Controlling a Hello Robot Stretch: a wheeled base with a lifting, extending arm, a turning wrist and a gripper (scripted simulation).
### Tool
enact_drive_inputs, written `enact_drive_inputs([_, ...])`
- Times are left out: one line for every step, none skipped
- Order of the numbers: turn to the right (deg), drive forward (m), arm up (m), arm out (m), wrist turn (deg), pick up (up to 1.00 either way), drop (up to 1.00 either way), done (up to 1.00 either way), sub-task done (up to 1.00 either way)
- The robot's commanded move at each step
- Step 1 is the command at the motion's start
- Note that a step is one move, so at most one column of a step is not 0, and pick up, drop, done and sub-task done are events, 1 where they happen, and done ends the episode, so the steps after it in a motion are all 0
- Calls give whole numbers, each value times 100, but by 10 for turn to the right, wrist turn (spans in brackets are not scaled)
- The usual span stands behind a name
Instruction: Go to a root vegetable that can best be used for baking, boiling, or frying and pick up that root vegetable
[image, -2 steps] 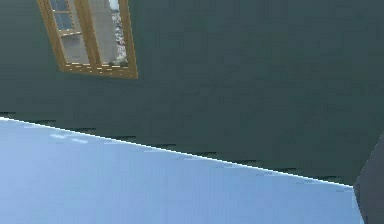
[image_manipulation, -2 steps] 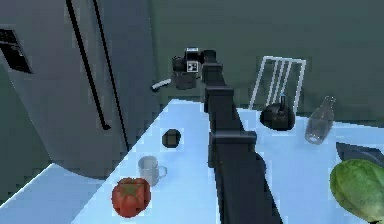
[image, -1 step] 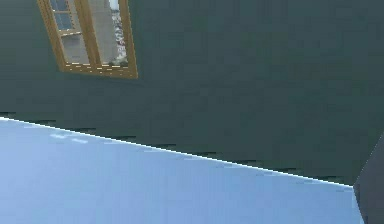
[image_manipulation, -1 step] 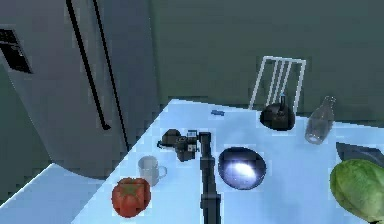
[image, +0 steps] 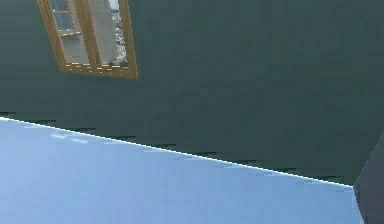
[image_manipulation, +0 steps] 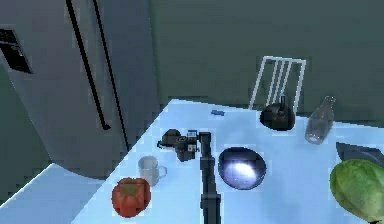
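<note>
Root vegetable (image_manipulation: 171, 136): what you have is a small brownish lump, too small to name for sure, on the table's left part, right at the gripper's far end; whether the two touch you cannot tell.

The dark green wall (image: 250, 90) spans the forward view, with a wooden-framed window (image: 92, 38) at its upper left; in the arm side view a tall grey fridge (image_manipulation: 70, 90) with dark upright handles stands at the left, beside the table. The pale blue table (image_manipulation: 235, 120) runs from the near edge to the far right. A large green leafy ball (image_manipulation: 360, 188) sits at the near right. The dark arm (image_manipulation: 208, 185) rises from the bottom edge over the table's middle. A shiny round bowl (image_manipulation: 243, 168) lies just right of the arm. A white wire rack (image_manipulation: 278, 78) stands at the far edge, with a dark rounded pot (image_manipulation: 277, 117) in front of it. A red rounded vegetable (image_manipulation: 130, 197) sits near left, a white mug (image_manipulation: 151, 170) just beyond it. A clear bottle (image_manipulation: 320, 120) stands far right.

The gripper (image_manipulation: 181, 146) sits at the arm's far end, reaching left; with the lump there on the table, you cannot tell whether it holds anything, nor how its fingers stand.
</note>
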Motion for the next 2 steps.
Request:
enact_drive_inputs([0,0,10,0,0,0,0,0,0])
enact_drive_inputs([0,0,0,0,0,0,0,100,0])
